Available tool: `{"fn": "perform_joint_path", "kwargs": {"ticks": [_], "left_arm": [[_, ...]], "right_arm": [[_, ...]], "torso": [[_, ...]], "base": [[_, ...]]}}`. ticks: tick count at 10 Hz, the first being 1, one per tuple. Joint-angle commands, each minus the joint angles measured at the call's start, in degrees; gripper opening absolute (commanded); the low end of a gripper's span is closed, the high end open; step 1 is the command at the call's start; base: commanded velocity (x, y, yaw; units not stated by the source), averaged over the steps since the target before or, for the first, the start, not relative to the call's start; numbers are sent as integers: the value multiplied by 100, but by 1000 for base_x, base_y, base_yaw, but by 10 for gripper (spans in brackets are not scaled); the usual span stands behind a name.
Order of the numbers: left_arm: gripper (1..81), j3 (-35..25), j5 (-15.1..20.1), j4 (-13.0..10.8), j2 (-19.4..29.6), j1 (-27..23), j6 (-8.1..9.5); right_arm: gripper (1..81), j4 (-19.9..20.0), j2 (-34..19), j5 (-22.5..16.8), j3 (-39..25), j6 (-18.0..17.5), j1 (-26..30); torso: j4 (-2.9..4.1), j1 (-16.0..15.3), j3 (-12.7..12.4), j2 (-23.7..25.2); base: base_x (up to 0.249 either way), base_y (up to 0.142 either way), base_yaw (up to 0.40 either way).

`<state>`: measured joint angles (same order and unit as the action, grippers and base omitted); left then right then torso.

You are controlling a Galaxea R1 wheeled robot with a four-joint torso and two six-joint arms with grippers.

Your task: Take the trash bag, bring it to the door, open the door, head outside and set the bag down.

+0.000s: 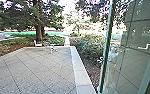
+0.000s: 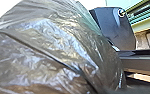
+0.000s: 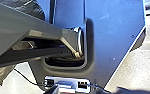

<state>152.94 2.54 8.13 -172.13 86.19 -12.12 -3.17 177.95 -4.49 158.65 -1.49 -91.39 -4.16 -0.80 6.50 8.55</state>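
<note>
In the head view the glass door (image 1: 127, 53) stands at the right, its pale handle (image 1: 144, 46) on the pane, and the way ahead gives onto the paving (image 1: 38, 70), bordered by a light kerb (image 1: 82, 77), with shrubs (image 1: 87, 47) alongside. The robot seems to be at the threshold or just past it, the bag yet to be set down.

In the left wrist view the trash bag (image 2: 46, 50) bulges close to the camera, beside the robot's own dark plate. Its thin film is glossy, creased and drawn into long folds, with something tawny inside. I judge it soft and fairly light for its bulk, slippery, and easy to tear on an edge; the gathered neck would be the place to hold it. The left arm appears to carry it near the body, but I cannot tell whether the left gripper is clamped on the bag.

In the right wrist view, dark film and a brownish corner of the bag show past the robot's bar, above pale ground (image 3: 128, 65). The right arm looks tucked in, its camera facing the robot's base; how the right gripper stands, I cannot tell
</note>
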Motion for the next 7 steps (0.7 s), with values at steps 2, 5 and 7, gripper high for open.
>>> {"fn": "perform_joint_path", "kwargs": {"ticks": [2,5,7], "left_arm": [[10,-1,291,-13,20,-370,-36],[10,-1,291,-13,20,-370,-36],[10,-1,291,-13,12,-370,-36]], "right_arm": [[811,-35,103,-334,-90,61,292],[811,-35,103,-334,-90,61,275],[811,-35,103,-334,-90,61,275]], "torso": [[0,-2,2,-2],[0,-4,5,-5],[0,0,5,-2]], "base": [[123,0,0],[124,0,0],[125,0,0]]}}
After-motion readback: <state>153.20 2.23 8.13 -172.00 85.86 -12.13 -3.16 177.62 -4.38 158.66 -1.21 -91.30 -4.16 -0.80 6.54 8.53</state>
